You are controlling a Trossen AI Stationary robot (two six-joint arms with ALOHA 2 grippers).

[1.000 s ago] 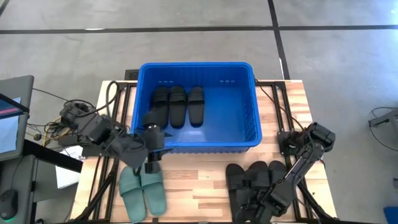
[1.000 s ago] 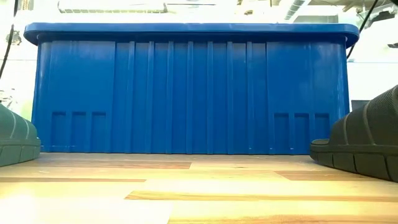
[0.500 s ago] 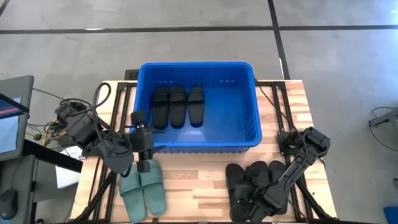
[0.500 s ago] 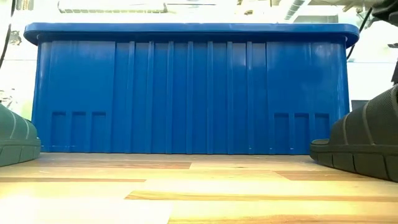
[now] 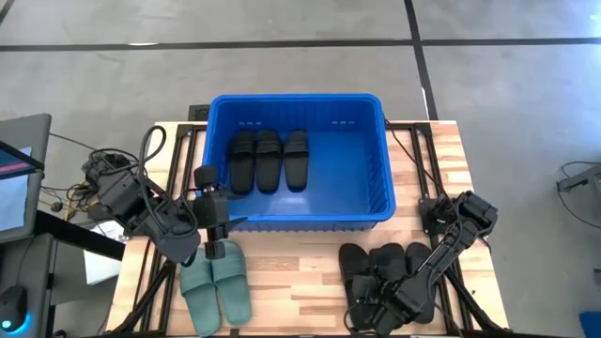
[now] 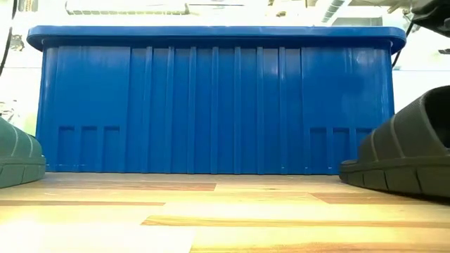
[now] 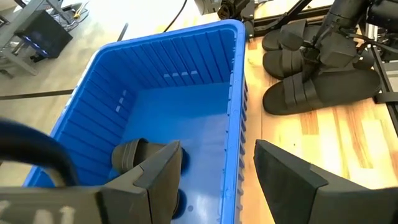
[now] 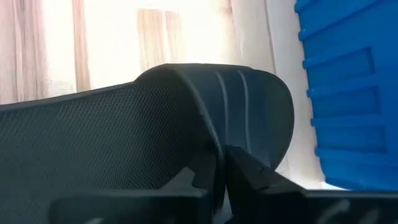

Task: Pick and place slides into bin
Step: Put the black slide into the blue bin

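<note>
The blue bin (image 5: 376, 202) stands mid-table with three black slides (image 5: 268, 160) lying inside. Two green slides (image 5: 216, 282) rest on their soles at the near left. A cluster of black slides (image 5: 380, 268) lies at the near right. My right gripper (image 5: 374, 299) is shut on one of them, whose arched strap (image 8: 186, 106) fills the right wrist view. My left gripper (image 5: 212, 221) hangs open by the bin's near left corner. In the left wrist view its fingers (image 7: 163, 177) straddle the bin's rim (image 7: 239, 93) without touching it. My right gripper pinches the edge of the black slide's strap (image 8: 211, 146) between its two fingers. The fingers slant down at it from the table's right. In the low view the slide (image 6: 401, 151) sits flat, with its sole on the table.
Cables and a monitor (image 5: 23, 178) sit off the table's left side. Bare wood (image 5: 300, 272) lies between the green slides and the black ones. The right half of the bin's floor (image 5: 343, 164) is bare.
My right gripper has dipped and shut on the black slide's strap. That slide has shifted a little toward the table's left. My left gripper has drifted slightly toward the table's left edge and stays open.
</note>
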